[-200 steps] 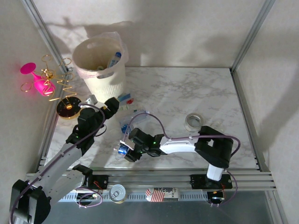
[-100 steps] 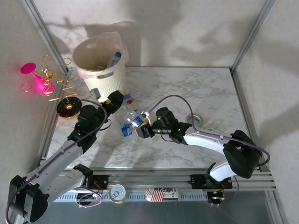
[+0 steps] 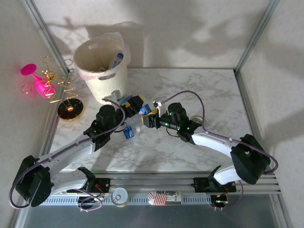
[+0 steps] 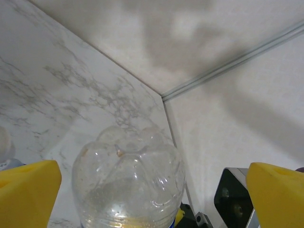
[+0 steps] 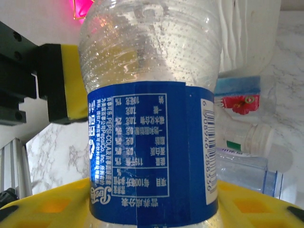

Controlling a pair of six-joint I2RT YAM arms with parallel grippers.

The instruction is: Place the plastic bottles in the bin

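Your right end effector point(image 3: 148, 115): yellow fingers closed on a clear bottle point(image 5: 152, 142) with a blue label, gripped at the label. The bottle is carried above the tabletop point(image 3: 199, 90), left of centre and toward the far edge.

Your left end effector point(image 3: 136, 103): fingers point(image 4: 28, 190) spread wide to either side of that bottle's lobed base. The left wrist view shows a gap on both sides. In the right wrist view, one of its yellow pads sits just beside the bottle.

Nearer the front edge and slightly left of the pair, a second blue-labelled bottle point(image 3: 129, 132) lies on the marble. More bottles point(image 5: 251, 137) lie beyond the held one, near the foot of the bin point(image 3: 102, 71).

The bin stands at the far-left corner, with a blue-capped bottle point(image 3: 117, 59) leaning inside.
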